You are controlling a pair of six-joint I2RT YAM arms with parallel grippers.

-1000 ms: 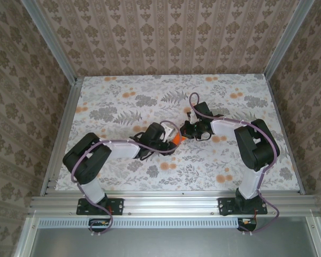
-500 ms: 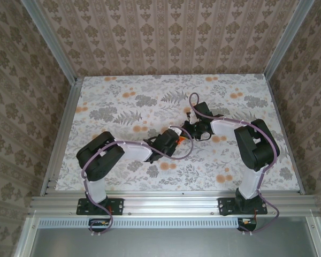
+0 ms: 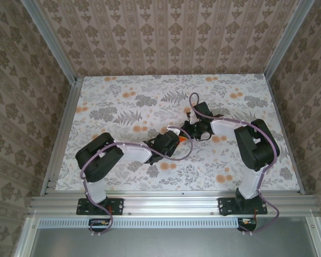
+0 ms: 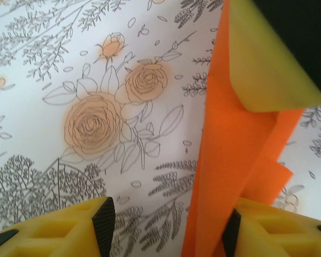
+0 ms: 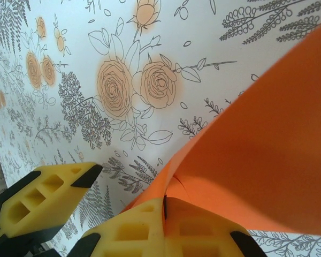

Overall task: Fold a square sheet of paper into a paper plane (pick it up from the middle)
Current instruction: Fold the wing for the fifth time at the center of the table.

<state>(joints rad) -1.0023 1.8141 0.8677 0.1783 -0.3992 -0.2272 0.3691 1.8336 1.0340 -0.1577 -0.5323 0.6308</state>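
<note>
The square sheet of paper [image 3: 181, 137] is bright orange, bent and folded into layers, and held just above the floral tablecloth between the two grippers. My right gripper [image 5: 164, 206] is shut on a corner of the paper [image 5: 257, 155], which fans up and to the right. In the left wrist view the paper [image 4: 230, 160] hangs as a long strip. My left gripper [image 4: 168, 225] is open around it, and the strip lies close to the right finger [image 4: 278, 233]. The right gripper's yellow finger [image 4: 267, 64] pinches its top. Whether it forms a paper plane cannot be told.
The floral tablecloth [image 3: 123, 107] covers the table inside aluminium rails and papered walls. The left gripper [image 3: 174, 140] and right gripper [image 3: 190, 131] nearly touch at the table's middle. One left finger [image 5: 43, 198] sits beside the right gripper.
The left arm has shifted a little right, keeping its gripper close to the right gripper and the paper. The right arm has stayed put, still shut on the paper.
</note>
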